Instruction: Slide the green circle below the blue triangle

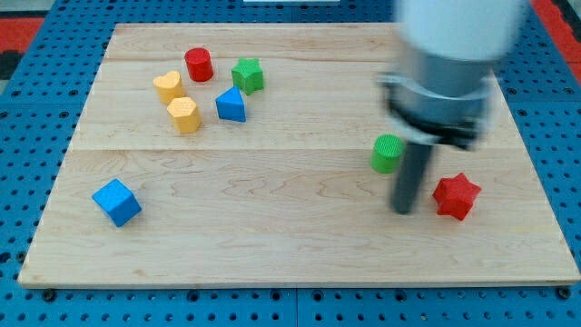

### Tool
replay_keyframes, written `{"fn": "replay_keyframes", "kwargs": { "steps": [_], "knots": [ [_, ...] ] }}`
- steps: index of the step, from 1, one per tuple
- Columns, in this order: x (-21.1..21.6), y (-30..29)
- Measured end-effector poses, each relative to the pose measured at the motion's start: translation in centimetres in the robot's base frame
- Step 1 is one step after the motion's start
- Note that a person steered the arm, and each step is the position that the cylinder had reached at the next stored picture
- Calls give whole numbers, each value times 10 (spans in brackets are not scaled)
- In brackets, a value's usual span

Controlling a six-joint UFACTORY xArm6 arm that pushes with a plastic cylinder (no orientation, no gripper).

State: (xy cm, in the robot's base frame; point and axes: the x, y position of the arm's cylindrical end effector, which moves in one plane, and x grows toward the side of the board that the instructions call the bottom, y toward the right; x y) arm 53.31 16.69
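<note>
A: Where's the green circle (388,153)?

B: On the wooden board (272,245), far toward the view's right of the blue triangle (231,105) and a little lower in the view. It stands upright.

A: And my tip (402,210)?

B: Just below and to the view's right of the green circle, close beside it; I can't tell if the rod touches it. There are no jaws here, only a straight dark rod, so nothing is pinched or spread. The red star (456,195) sits just to the view's right of the tip.

A: What's around the blue triangle?

B: The green star (247,74) is just above it, slightly right. The red cylinder (199,64) is up and left. The yellow heart (168,86) and the yellow hexagon (183,114) are to its left, touching each other or nearly so. The blue cube (116,202) lies well below and left of the triangle.
</note>
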Motion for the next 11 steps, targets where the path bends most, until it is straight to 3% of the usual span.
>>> {"fn": "replay_keyframes", "kwargs": {
  "steps": [1, 2, 5, 11],
  "knots": [
    [-39, 50],
    [-64, 38],
    [-75, -178],
    [-120, -212]
  ]
}}
